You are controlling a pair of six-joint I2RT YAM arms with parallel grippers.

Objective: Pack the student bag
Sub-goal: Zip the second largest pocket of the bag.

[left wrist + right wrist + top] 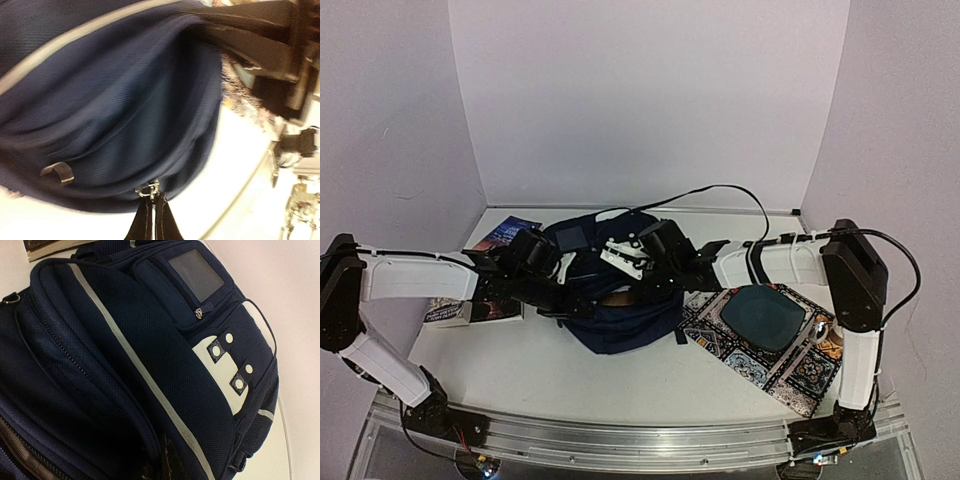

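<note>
Left gripper (152, 222) at student bag (115, 115) zipper (148, 190)

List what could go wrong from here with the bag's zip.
1. The left pincer is shut on only the small zipper pull; it may slip off under tension.
2. The student bag lies limp; a tug might drag it toward the patterned mat instead of running the zip.
3. The right pincer is shut at a fabric fold; whether it grips is unclear, so bracing may fail.
</note>
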